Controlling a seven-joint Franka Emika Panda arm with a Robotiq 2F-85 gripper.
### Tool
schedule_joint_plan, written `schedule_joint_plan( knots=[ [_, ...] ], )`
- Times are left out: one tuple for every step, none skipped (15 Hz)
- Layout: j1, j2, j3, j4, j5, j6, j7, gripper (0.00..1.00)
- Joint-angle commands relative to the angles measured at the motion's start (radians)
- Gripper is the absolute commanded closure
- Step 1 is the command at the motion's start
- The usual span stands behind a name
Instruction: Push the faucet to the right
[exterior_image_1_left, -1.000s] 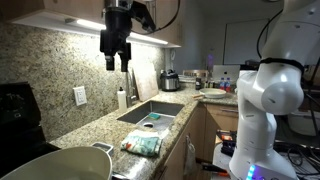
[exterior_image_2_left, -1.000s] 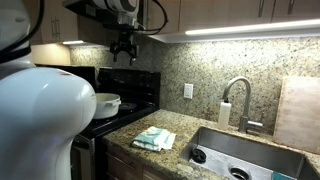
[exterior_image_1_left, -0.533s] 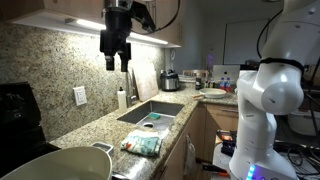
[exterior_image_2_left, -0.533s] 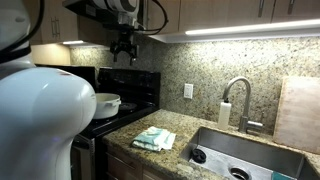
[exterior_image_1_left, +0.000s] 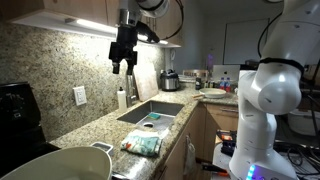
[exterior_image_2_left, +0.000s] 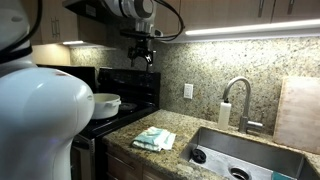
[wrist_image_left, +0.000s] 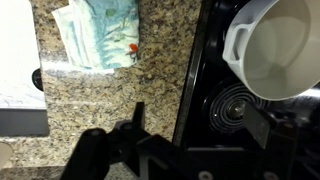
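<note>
Shifted my pincer (exterior_image_2_left: 148, 60) toward 3 o'clock since 1 s ago in an exterior view, off the stove (exterior_image_2_left: 122, 112) side and nearer the sink end. It hangs high under the cabinets, well above the granite counter (exterior_image_2_left: 175, 150). Fingers stand apart w/ nothing btwn them, so it's wide and empty; same read in an exterior view (exterior_image_1_left: 123, 67), where it's tilted a bit.

Faucet (exterior_image_2_left: 238, 92) is at approx 4 o'clock from pincer, well apart, no contact. It's upright at the back of the sink (exterior_image_2_left: 250, 155), arch curving over the basin. White soap bottle (exterior_image_2_left: 225, 112) is just beside it, at its 9 o'clock.

Wrist cam looks down: folded cloth (wrist_image_left: 100, 35) on counter at 11 o'clock, white pot (wrist_image_left: 275, 50) on stove at 2 o'clock.
</note>
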Motion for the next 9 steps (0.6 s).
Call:
schedule_joint_plan(
  knots=[
    [-0.067,-0.041,-0.035,-0.065,-0.025,0.064,0.002,0.0],
    [-0.088,-0.05,-0.046,-0.081,-0.036,0.079,0.012,0.0],
    [-0.11,-0.059,-0.064,-0.102,-0.043,0.105,0.007,0.0],
    [-0.132,-0.061,-0.084,-0.121,-0.047,0.137,-0.002,0.0],
    [-0.152,-0.065,-0.096,-0.14,-0.06,0.174,0.0,0.0],
    [-0.172,-0.063,-0.108,-0.16,-0.079,0.231,-0.007,0.0],
    [-0.195,-0.063,-0.108,-0.181,-0.123,0.294,0.005,0.0],
    [-0.218,-0.057,-0.112,-0.205,-0.171,0.372,0.004,0.0],
    [-0.238,-0.063,-0.115,-0.23,-0.215,0.433,0.007,0.0]
  ],
)
